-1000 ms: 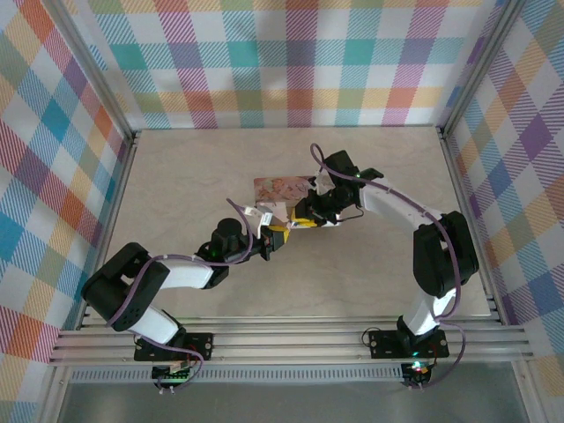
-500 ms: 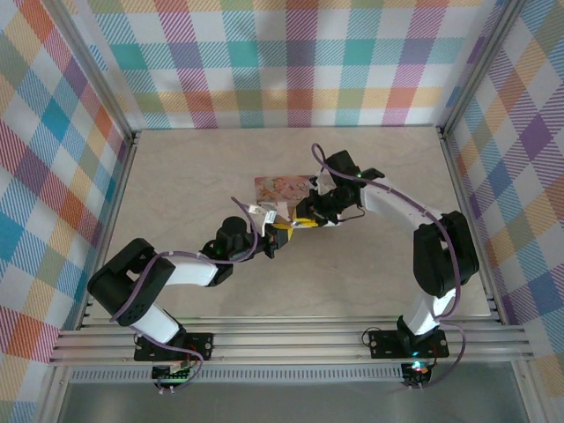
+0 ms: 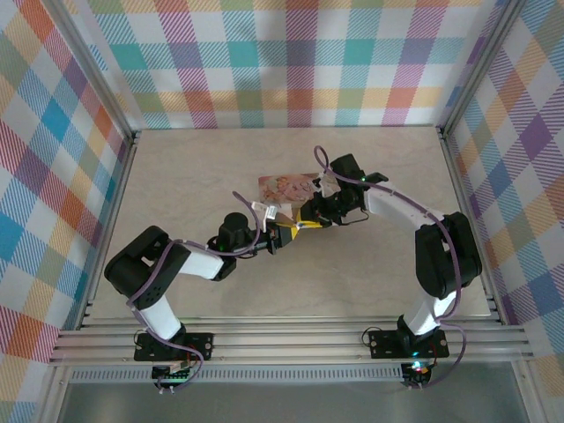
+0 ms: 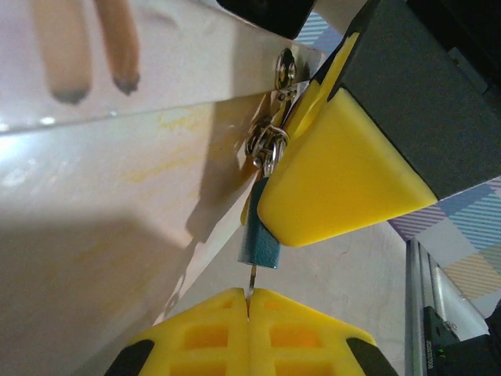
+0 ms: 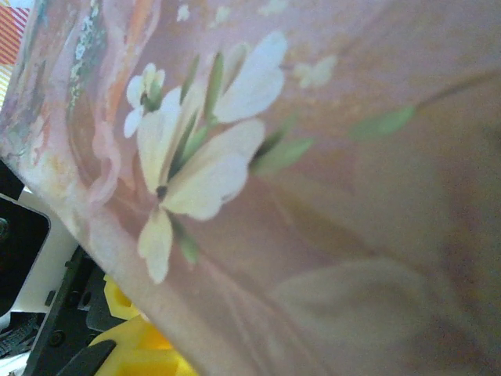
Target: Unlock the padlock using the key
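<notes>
The tiny teal padlock hangs by its metal shackle from the clasp of the pink printed tin. My right gripper is shut on the padlock, and one of its yellow fingers covers most of the lock's body. The left gripper is shut on the key. The thin blade runs straight up from the closed fingertips into the bottom of the padlock. From above, the left gripper meets the right one at the tin's near edge. How far the key is in, I cannot tell.
The tin's flower-printed face sits very close to the right wrist camera. Aluminium rails and checked cloth walls enclose the table. Both arms crowd the middle, with bare tabletop to the left, right and behind.
The left arm has shifted slightly to the right, its gripper staying close to the padlock. The tin and right gripper shifted slightly to the right.
</notes>
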